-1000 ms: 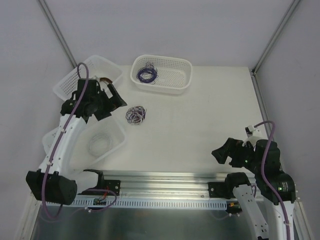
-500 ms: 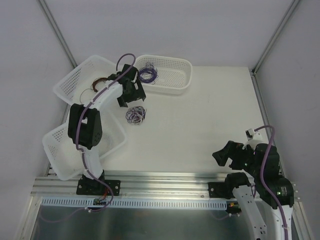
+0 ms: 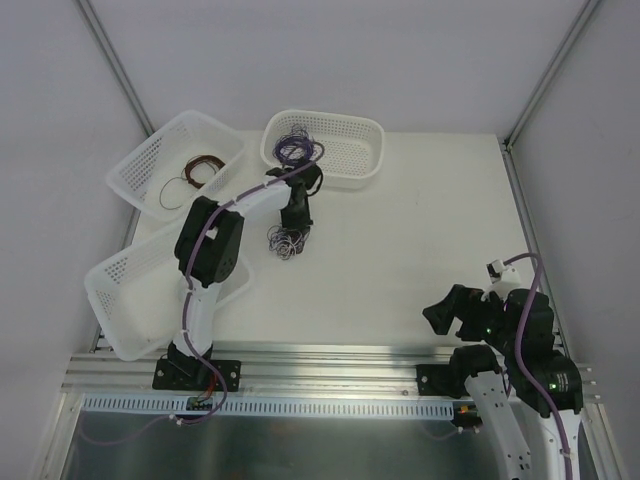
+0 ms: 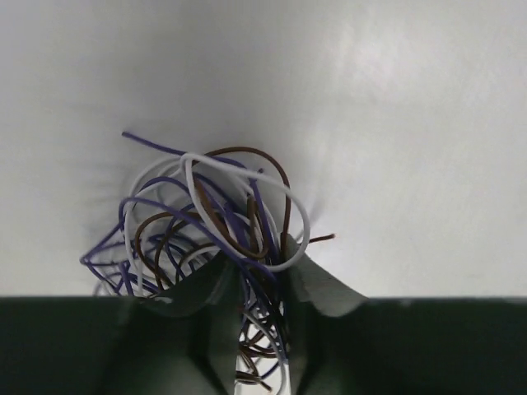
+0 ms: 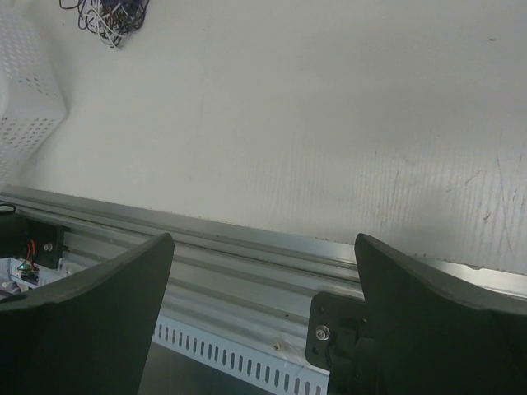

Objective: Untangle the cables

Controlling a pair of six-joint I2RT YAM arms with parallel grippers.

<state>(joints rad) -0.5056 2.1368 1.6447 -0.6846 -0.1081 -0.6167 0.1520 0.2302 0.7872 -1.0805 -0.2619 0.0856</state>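
Cables (image 3: 285, 241) in purple, dark brown and whitish sit as one knotted clump on the white table (image 3: 420, 220), left of its middle and just near of the far-middle basket (image 3: 345, 150). The left arm reaches out above the near-left basket (image 3: 120, 290), and the left gripper (image 3: 292, 225) points down onto the far edge of the clump. Seen from the left wrist, its fingers (image 4: 185, 292) are almost together, pinching a bundle of strands in the narrow gap, while loops of all three colours fan out beyond the tips onto the table. The right gripper (image 3: 447, 308) hangs at the near right, well apart from the clump. Its fingers (image 5: 90, 300) stand wide apart with nothing between them, above the metal rail (image 5: 247, 247). A purple coil (image 3: 293, 150) lies in the far-middle basket — a brown coil (image 3: 197, 170) in the far-left basket (image 3: 145, 165).
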